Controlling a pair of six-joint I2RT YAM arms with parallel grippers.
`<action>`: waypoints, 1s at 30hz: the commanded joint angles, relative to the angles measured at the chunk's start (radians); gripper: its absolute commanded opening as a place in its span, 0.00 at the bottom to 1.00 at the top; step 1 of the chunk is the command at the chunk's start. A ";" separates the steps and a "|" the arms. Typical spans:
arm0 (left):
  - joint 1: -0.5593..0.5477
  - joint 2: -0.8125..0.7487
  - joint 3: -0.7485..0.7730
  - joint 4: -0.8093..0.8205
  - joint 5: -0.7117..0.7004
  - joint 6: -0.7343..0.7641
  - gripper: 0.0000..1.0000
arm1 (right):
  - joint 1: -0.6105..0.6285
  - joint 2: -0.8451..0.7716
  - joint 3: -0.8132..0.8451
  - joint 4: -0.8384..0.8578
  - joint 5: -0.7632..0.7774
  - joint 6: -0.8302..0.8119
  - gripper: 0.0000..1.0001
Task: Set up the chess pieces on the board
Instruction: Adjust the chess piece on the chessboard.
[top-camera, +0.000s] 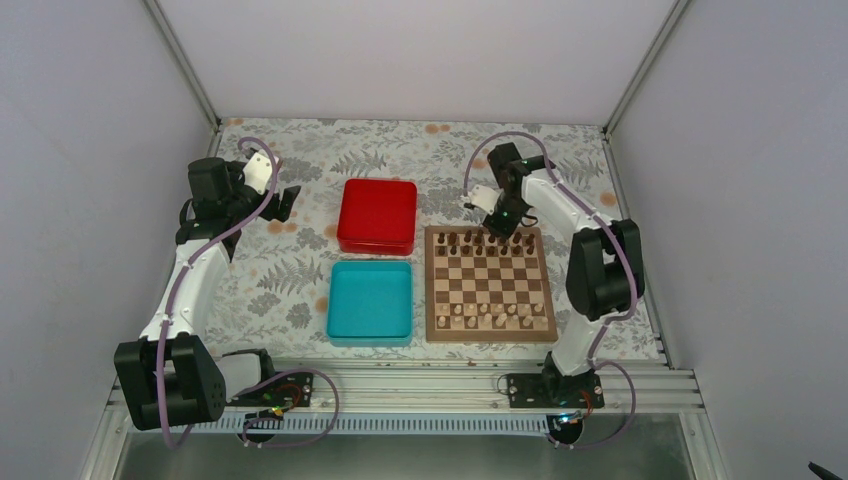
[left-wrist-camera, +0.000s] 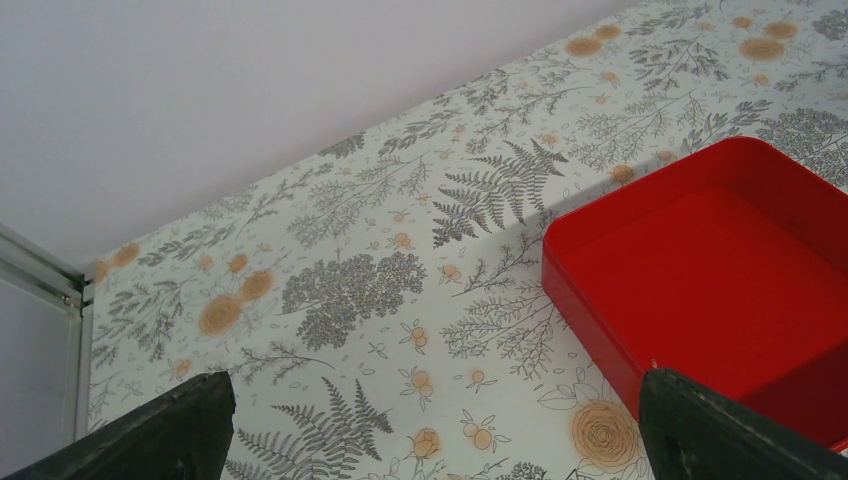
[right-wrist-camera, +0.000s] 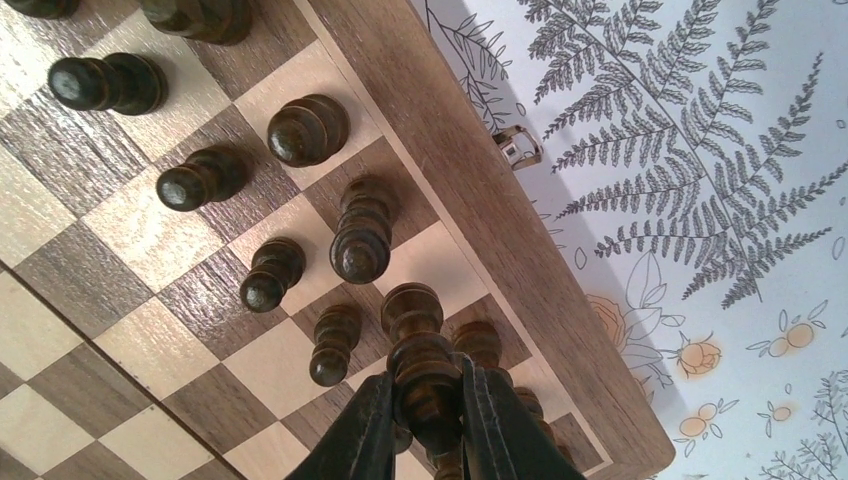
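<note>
The board (top-camera: 490, 334) lies on the right side of the table. Dark chess pieces (top-camera: 470, 241) stand in its two far rows, and pale pieces (top-camera: 490, 315) fill the near rows. My right gripper (top-camera: 497, 225) hangs over the far rows. In the right wrist view it (right-wrist-camera: 427, 385) is shut on a tall dark chess piece (right-wrist-camera: 420, 340), held among standing dark pieces (right-wrist-camera: 360, 235) close to the board's border (right-wrist-camera: 470, 190). I cannot tell whether the held piece touches the board. My left gripper (top-camera: 290, 203) is open with nothing in it, far left of the board.
A red square box (top-camera: 377, 215) and a teal tray (top-camera: 370, 300) sit left of the board. In the left wrist view the open left gripper (left-wrist-camera: 440, 430) hovers over the floral cloth beside the red box (left-wrist-camera: 720, 280). A metal clasp (right-wrist-camera: 520, 145) sticks out from the board's edge.
</note>
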 joint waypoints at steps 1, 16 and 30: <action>0.007 0.002 0.001 0.013 0.012 0.012 1.00 | -0.006 0.024 0.017 0.013 -0.010 0.002 0.13; 0.007 0.009 0.002 0.013 0.015 0.013 1.00 | -0.027 0.043 0.015 0.028 -0.025 -0.010 0.13; 0.007 0.012 0.002 0.011 0.018 0.016 1.00 | -0.027 0.056 0.033 0.014 -0.051 -0.012 0.13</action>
